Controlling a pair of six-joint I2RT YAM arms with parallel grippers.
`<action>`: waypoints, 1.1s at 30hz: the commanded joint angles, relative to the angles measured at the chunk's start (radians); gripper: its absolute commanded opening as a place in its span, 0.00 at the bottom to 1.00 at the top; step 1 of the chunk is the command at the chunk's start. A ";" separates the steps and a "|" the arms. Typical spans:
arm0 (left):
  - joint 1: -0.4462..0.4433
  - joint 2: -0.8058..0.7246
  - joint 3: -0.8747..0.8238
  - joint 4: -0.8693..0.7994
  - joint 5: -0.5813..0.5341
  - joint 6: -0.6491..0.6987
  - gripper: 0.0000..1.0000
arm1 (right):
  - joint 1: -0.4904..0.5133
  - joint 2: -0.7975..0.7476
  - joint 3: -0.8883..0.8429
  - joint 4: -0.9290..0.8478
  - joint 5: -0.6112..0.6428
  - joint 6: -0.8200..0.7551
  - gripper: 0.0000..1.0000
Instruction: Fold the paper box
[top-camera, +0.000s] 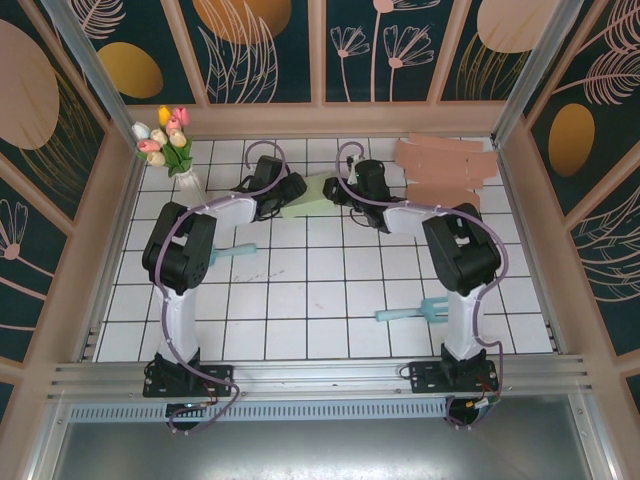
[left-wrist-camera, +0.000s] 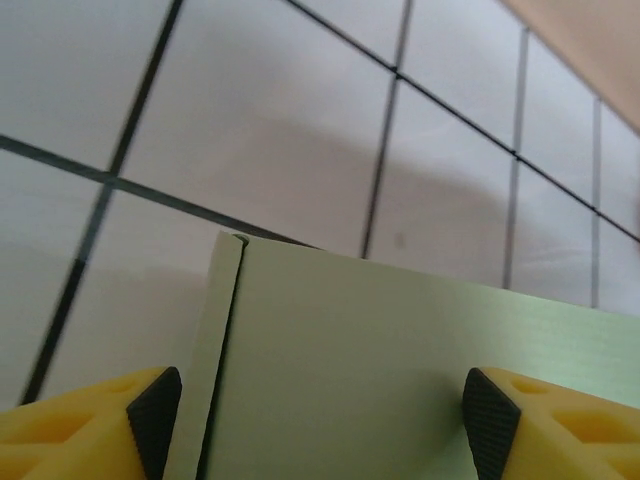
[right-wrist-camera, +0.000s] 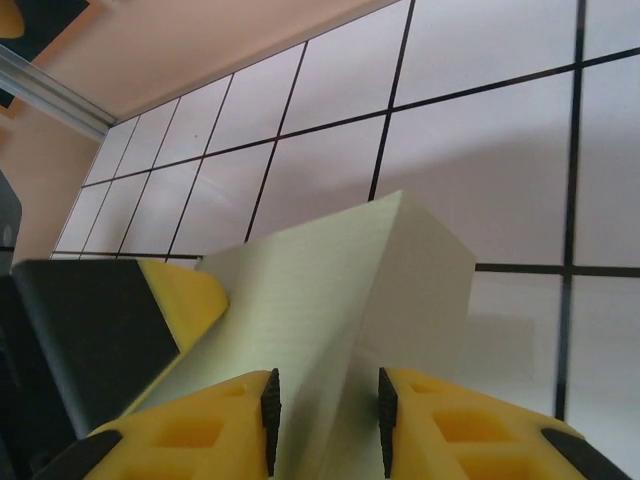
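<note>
Right wrist: my right gripper (right-wrist-camera: 327, 420) pinches the paper box (right-wrist-camera: 350, 290) ridge between nearly closed jaws; left gripper (left-wrist-camera: 320, 425) straddles it wide, unclamped. Tugging could tear that crease.

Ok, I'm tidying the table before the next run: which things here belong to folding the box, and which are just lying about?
In the job: green paper box, left pincer over it, right pincer gripping its edge.
Lying about: tulips, stack of pink card sheets, teal tool by the left arm, teal tool by the right arm.
</note>
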 joint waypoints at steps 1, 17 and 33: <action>0.025 0.010 0.054 -0.041 0.076 0.047 0.75 | 0.041 0.074 0.065 0.090 -0.082 0.050 0.33; 0.169 -0.011 0.059 -0.098 -0.012 0.193 0.77 | 0.147 0.221 0.183 0.196 0.036 0.065 0.33; 0.191 -0.044 0.033 -0.122 -0.133 0.217 0.81 | 0.102 0.084 0.125 0.022 0.119 -0.035 0.48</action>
